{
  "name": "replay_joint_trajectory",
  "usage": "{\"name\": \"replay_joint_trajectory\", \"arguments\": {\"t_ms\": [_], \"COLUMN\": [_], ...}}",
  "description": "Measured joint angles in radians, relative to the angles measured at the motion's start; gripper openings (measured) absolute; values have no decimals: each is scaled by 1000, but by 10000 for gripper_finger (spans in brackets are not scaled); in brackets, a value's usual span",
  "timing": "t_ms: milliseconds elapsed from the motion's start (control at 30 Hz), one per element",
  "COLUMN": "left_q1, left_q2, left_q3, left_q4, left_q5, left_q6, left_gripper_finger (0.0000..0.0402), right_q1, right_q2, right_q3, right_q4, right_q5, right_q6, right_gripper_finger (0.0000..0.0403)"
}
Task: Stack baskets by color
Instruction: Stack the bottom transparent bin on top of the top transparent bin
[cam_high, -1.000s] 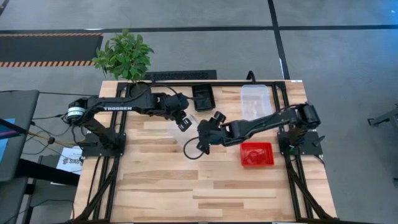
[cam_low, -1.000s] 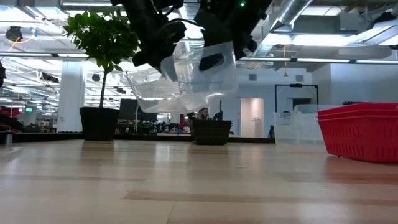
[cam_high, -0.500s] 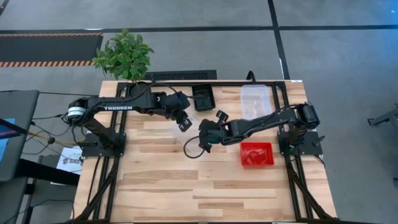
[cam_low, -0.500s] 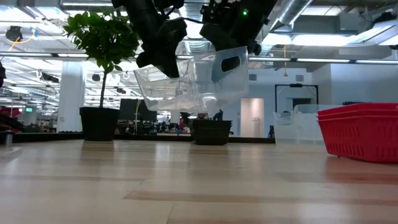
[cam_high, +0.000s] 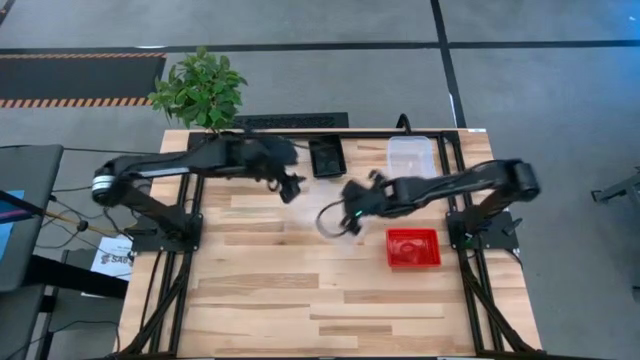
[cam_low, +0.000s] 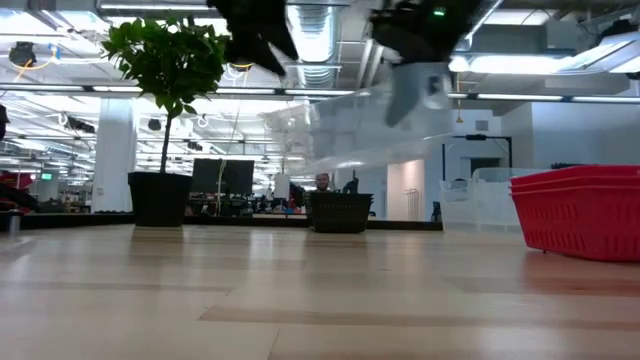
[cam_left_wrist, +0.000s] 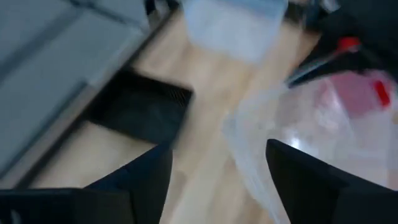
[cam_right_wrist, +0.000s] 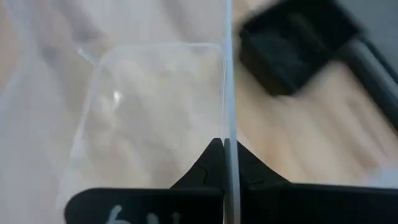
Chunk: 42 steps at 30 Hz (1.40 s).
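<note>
the right pincer (cam_high: 352, 212) pinches the thin rim of a light, slippery clear see-through rectangular plastic basket (cam_high: 335, 220) above the bench, beside the red perforated basket stack (cam_high: 413, 248), while the left pincer (cam_high: 288, 186) gapes empty.

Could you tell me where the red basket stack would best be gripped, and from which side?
Probably the red basket stack's rim wall, from straight above: it sits upright and open-topped on the table, so one finger can drop inside, one outside. The right gripper, nearest, is shut on a clear basket.
</note>
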Motion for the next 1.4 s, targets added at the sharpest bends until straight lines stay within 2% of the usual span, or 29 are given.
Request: {"name": "replay_joint_trajectory", "arguments": {"t_ms": [133, 233, 367, 500, 600, 800, 933, 1100, 1400], "left_q1": [-52, -117, -209, -285, -317, -330, -342, -354, -360], "left_q2": [-147, -246, -340, -369, -369, -370, -370, -370, -370], "left_q3": [-31, -151, -384, -563, -616, -625, -625, -625, -625], "left_q4": [15, 104, 395, 671, 761, 760, 751, 731, 689], "left_q5": [-132, -230, -257, -260, -268, -273, -272, -272, -272], "left_q6": [29, 41, 42, 92, 118, 100, 102, 126, 152], "left_gripper_finger": [250, 245, 236, 226, 219, 206, 200, 194, 188], "right_q1": [-78, -136, -220, -338, -442, -641, -734, -796, -803], "right_q2": [-248, -442, -646, -763, -787, -743, -696, -628, -579], "right_q3": [-155, -243, -309, -364, -404, -418, -419, -418, -417], "right_q4": [6, 6, -62, -112, -109, -154, -147, -149, -152], "right_q5": [16, 55, 123, 175, 163, 63, -2, -59, -94], "right_q6": [68, 121, 196, 260, 269, 246, 205, 180, 196], "right_gripper_finger": [13, 13, 13, 13, 13, 13, 13, 13, 13]}}
